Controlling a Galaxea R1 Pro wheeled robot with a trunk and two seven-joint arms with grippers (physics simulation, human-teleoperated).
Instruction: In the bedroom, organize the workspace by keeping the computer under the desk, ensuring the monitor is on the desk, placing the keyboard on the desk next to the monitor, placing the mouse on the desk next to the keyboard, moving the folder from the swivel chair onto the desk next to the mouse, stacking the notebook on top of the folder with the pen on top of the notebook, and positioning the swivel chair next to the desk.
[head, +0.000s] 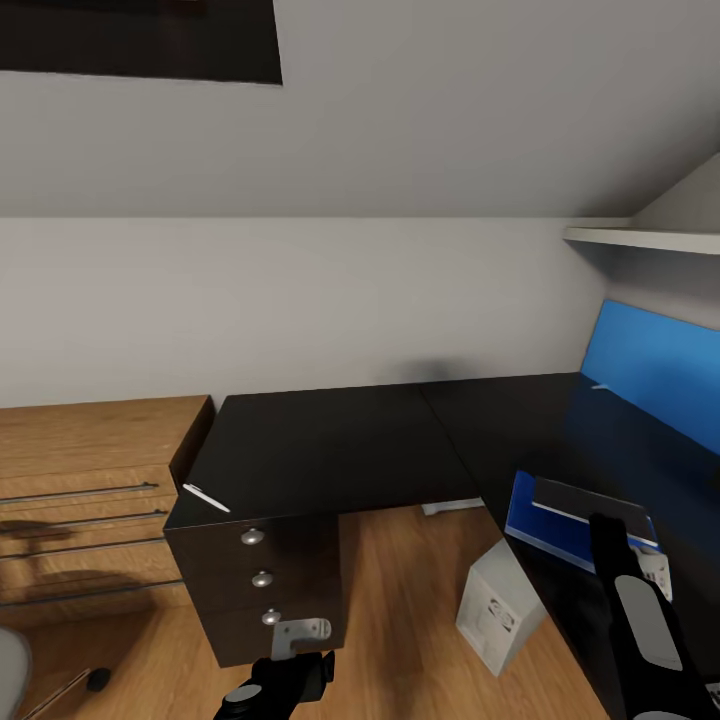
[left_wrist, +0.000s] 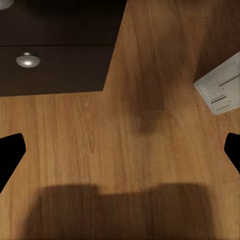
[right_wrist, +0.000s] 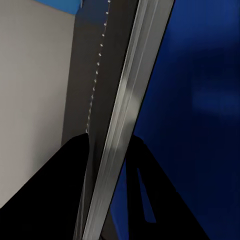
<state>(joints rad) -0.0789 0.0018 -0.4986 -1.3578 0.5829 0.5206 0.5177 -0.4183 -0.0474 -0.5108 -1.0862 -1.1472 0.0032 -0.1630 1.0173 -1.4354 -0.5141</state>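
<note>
In the head view, the long L-shaped desk with the glossy black top (head: 330, 450) is running along the pale wall and turning toward the right edge, its black drawers carrying round silver knobs (head: 252, 537); a thin white pen (head: 206, 498) is lying near the front left corner of the top, just beside a plain wooden dresser (head: 90, 480); the small light grey tower computer (head: 500, 605) is standing on the wooden floor (head: 400, 620) under the right wing of the desk; on that wing the flat bright blue folder (head: 525, 515) is lying with the small flat grey notebook (head: 590, 502) on top of it, in front of a blue wall panel (head: 655, 365); the right gripper (head: 606, 530) is reaching over the notebook's near edge, while the left gripper (head: 290, 672) is hanging low before the drawers; a sliver of the grey swivel chair seat (head: 10, 672) is showing at the lower left corner. In the left wrist view, the left gripper's black fingertips (left_wrist: 11, 152) are sitting at opposite edges — spread wide, holding nothing — over the floor, with a drawer knob and a corner of the computer (left_wrist: 220, 90) in sight. In the right wrist view, the notebook's grey edge (right_wrist: 125, 115) is running down between the right gripper's dark fingers (right_wrist: 50, 200) against the blue folder (right_wrist: 200, 100); the fingers are lying on either side of it, seemingly clamped.
</note>
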